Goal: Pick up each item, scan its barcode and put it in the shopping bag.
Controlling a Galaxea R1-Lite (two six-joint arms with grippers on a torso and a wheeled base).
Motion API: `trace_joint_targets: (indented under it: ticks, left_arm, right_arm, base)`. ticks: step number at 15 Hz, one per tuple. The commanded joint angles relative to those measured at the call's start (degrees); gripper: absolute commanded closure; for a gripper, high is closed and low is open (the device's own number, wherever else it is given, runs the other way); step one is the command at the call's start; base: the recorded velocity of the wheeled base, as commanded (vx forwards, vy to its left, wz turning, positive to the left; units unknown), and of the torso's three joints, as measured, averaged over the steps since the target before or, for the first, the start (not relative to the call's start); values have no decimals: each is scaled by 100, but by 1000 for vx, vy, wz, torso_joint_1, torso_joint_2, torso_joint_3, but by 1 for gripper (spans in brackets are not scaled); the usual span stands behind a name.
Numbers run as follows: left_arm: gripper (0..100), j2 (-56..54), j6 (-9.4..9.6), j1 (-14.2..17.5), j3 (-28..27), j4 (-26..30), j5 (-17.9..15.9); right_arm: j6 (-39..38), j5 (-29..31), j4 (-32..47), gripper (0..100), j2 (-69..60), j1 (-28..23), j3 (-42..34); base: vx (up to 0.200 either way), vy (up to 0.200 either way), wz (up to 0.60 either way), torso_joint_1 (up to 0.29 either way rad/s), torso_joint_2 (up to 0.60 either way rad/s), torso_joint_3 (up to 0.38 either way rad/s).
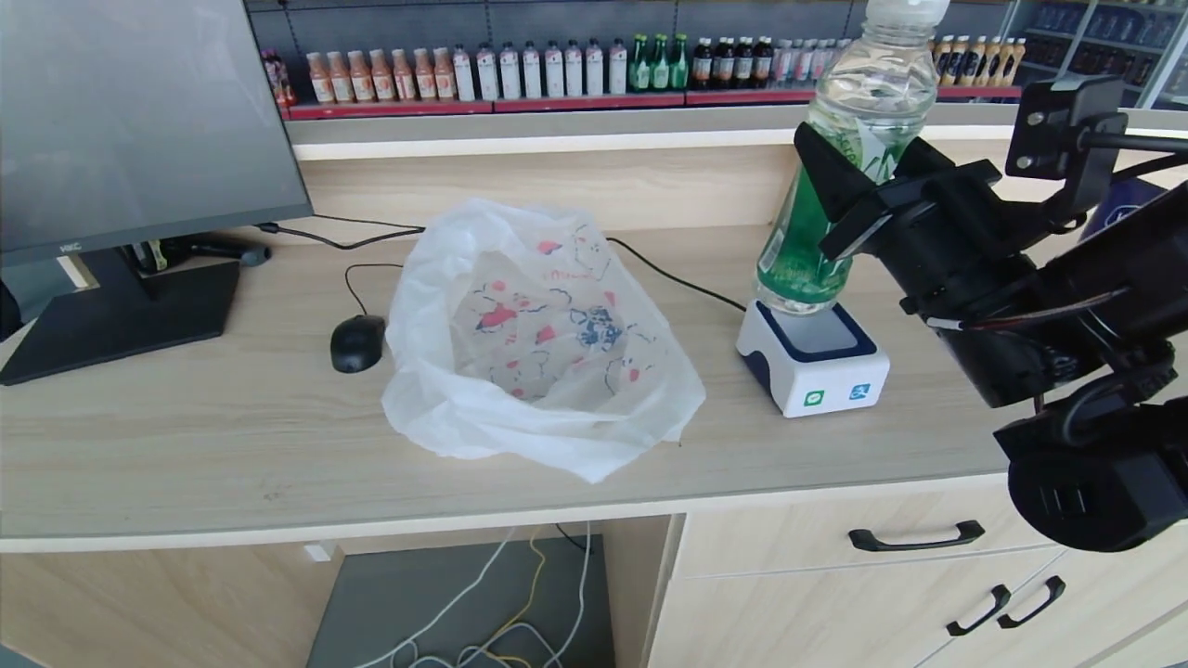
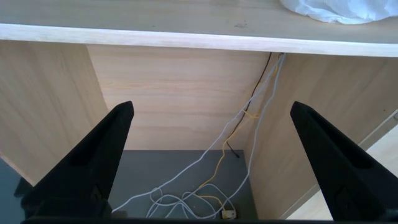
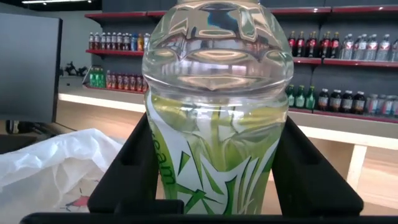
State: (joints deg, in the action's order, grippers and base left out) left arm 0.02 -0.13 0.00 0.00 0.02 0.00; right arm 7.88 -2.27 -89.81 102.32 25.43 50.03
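So, right pincer (image 1: pixel 840 199) clamped on bottle (image 1: pixel 868 102), bottle near-upright, base over scanner (image 1: pixel 817 366) top, gap or contact unclear. Open bag (image 1: pixel 538 343) lies on desk (image 1: pixel 186 436) just beside scanner. Meanwhile left pincer (image 2: pixel 211 112) spread wide, in front of desk, cables (image 2: pixel 205 186) beyond.

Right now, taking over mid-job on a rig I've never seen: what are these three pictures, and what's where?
It is a two-armed robot at a shop counter. The wide picture comes from its head; the others from its wrists. The right gripper is shut on a clear bottle, upright over the white scanner. The left gripper hangs open in front of the counter's edge, facing cables. On the counter: an open shopping bag, a mouse, a monitor.
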Motion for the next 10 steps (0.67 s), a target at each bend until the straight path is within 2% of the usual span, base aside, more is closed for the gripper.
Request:
trace_joint_targets:
  ticks: [1, 8, 10]
  left_arm:
    - [0, -2, -4, 0, 0, -2, 0]
    - [0, -2, 5, -9, 0, -2, 0]
    - [0, -2, 22, -9, 0, -2, 0]
  right_arm:
    - [-5, -2, -19, 100, -1, -56, 7]
    - [-5, -2, -19, 100, 122, -73, 183]
    - [-14, -2, -19, 100, 122, -73, 174]
  base:
    - [0, 200, 0, 7, -2, -2]
    - [0, 200, 0, 0, 4, 4]
    - [0, 0, 0, 0, 0, 0]
